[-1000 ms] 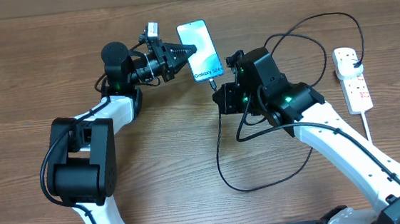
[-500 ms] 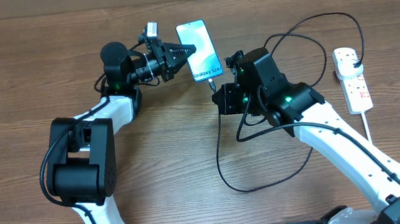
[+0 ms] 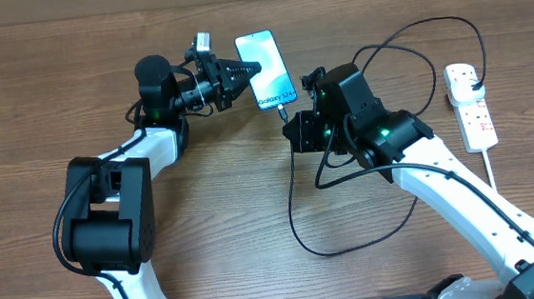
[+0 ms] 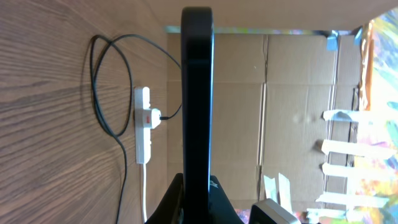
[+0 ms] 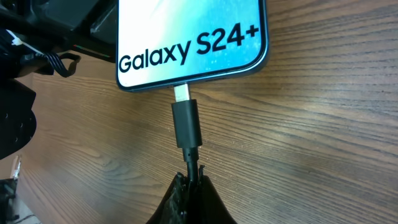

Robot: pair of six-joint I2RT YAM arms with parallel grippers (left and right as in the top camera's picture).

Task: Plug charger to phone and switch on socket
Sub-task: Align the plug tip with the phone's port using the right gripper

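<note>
The phone (image 3: pixel 268 65) is held tilted in the air above the table's back middle, its screen lit light blue. My left gripper (image 3: pixel 254 70) is shut on its left edge; in the left wrist view the phone (image 4: pixel 197 93) stands edge-on between the jaws. My right gripper (image 5: pixel 192 178) is shut on the charger cable just behind the black connector (image 5: pixel 186 122). The connector's metal tip meets the phone's (image 5: pixel 193 37) bottom edge, with some metal still showing. The charger cable (image 3: pixel 290 200) loops across the table to a black plug in the white socket (image 3: pixel 472 107) at the far right.
The socket's thick white cord (image 3: pixel 494 172) runs toward the front right edge. Cable loops (image 3: pixel 403 62) lie between my right arm and the socket. A cardboard wall (image 4: pixel 298 112) stands behind the table.
</note>
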